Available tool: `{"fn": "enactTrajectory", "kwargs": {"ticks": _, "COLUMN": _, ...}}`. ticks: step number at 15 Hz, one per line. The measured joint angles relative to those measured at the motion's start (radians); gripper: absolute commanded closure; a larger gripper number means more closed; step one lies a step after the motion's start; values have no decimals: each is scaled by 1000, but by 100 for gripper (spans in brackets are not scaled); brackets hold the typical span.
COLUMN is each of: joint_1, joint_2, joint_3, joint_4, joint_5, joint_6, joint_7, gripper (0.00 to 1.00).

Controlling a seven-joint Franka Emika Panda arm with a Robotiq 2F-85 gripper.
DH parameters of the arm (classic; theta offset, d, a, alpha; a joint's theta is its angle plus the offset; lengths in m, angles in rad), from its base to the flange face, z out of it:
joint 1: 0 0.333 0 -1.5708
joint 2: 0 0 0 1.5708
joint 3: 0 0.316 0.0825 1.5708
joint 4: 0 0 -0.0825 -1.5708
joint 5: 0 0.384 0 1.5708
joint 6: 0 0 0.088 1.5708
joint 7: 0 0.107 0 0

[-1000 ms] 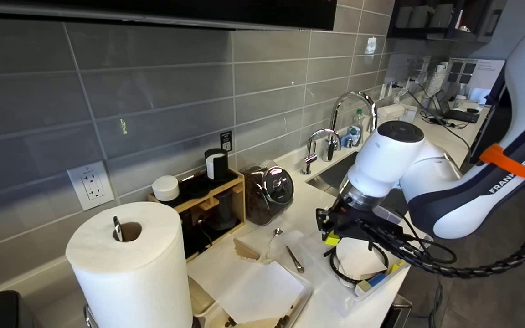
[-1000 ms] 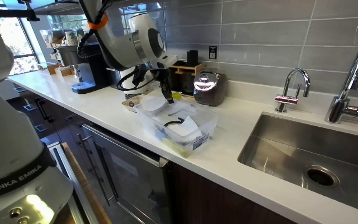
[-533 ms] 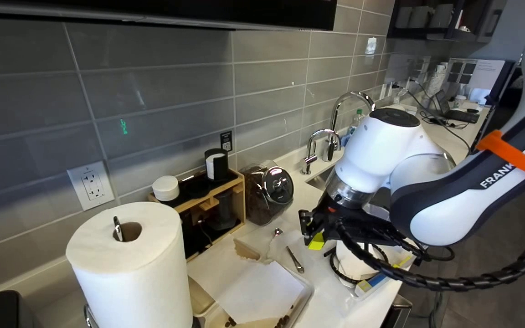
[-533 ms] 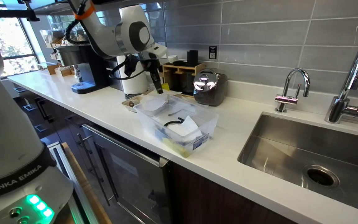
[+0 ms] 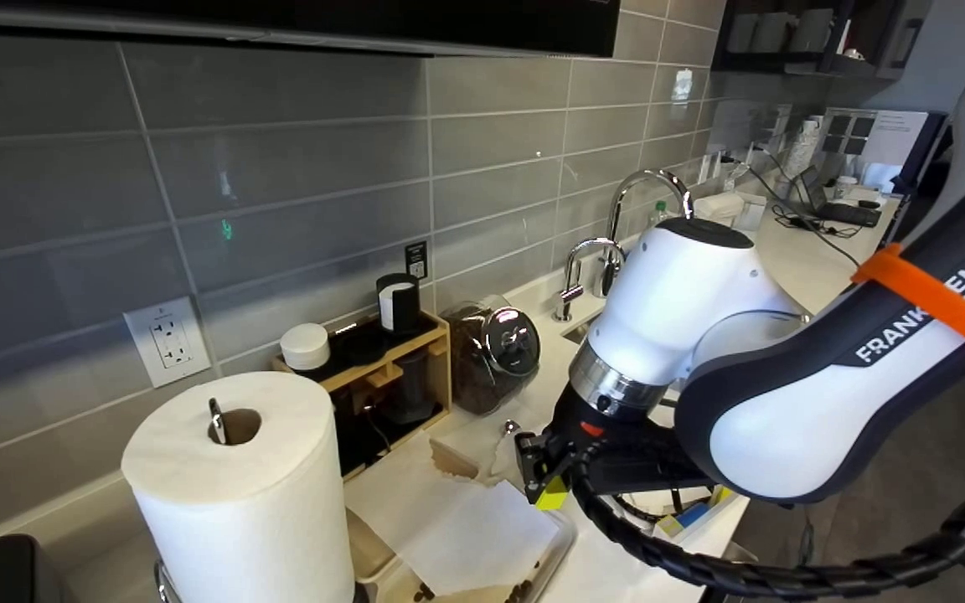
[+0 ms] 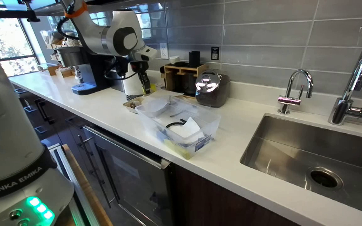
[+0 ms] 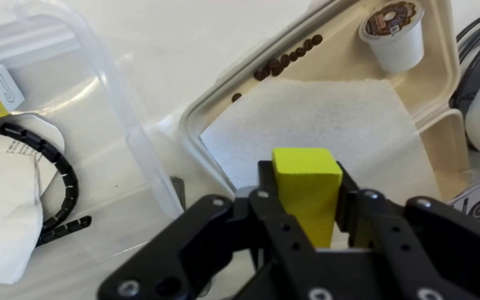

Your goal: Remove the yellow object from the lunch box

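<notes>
The yellow object is a bright yellow block; it also shows in both exterior views. My gripper is shut on its sides and holds it off the counter, over the white paper in the wrist view; its exact height is unclear. No dark-rimmed container shows; the dark ring is a coiled black wrap inside a clear plastic box, which I take as the lunch box. That box is apart from the block and also holds white paper and a yellow-and-white item.
A beige tray holds a white sheet, coffee beans and a small white cup. Around it stand a paper towel roll, a wooden stand and a dark round jar. A sink lies beyond the clear box.
My gripper, still shut on the yellow block, has moved from the clear box side toward the beige tray and the paper towel roll. The clear box and tray have not moved.
</notes>
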Motion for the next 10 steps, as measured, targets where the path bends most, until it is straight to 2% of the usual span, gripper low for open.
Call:
{"fn": "enactTrajectory", "kwargs": {"ticks": 1, "joint_1": 0, "joint_2": 1, "joint_3": -2, "joint_4": 1, "joint_5": 1, "joint_6": 0, "joint_7": -4, "gripper": 66}}
{"fn": "enactTrajectory", "kwargs": {"ticks": 2, "joint_1": 0, "joint_2": 2, "joint_3": -5, "joint_4": 1, "joint_5": 1, "joint_6": 0, "joint_7": -7, "gripper": 91}}
{"fn": "enactTrajectory", "kwargs": {"ticks": 4, "joint_1": -1, "joint_2": 3, "joint_3": -6, "joint_4": 2, "joint_5": 1, "joint_6": 0, "joint_7": -10, "gripper": 91}}
{"fn": "enactTrajectory", "kwargs": {"ticks": 6, "joint_1": 18, "joint_2": 13, "joint_3": 0, "joint_4": 6, "joint_5": 68, "joint_6": 13, "joint_7": -103, "gripper": 91}}
{"fn": "enactTrajectory", "kwargs": {"ticks": 8, "joint_1": 42, "joint_2": 54, "joint_3": 36, "joint_4": 25, "joint_5": 162, "joint_6": 44, "joint_7": -241, "gripper": 91}}
{"fn": "enactTrajectory", "kwargs": {"ticks": 10, "joint_1": 23, "joint_2": 115, "joint_3": 117, "joint_4": 57, "joint_5": 212, "joint_6": 70, "joint_7": -350, "gripper": 91}}
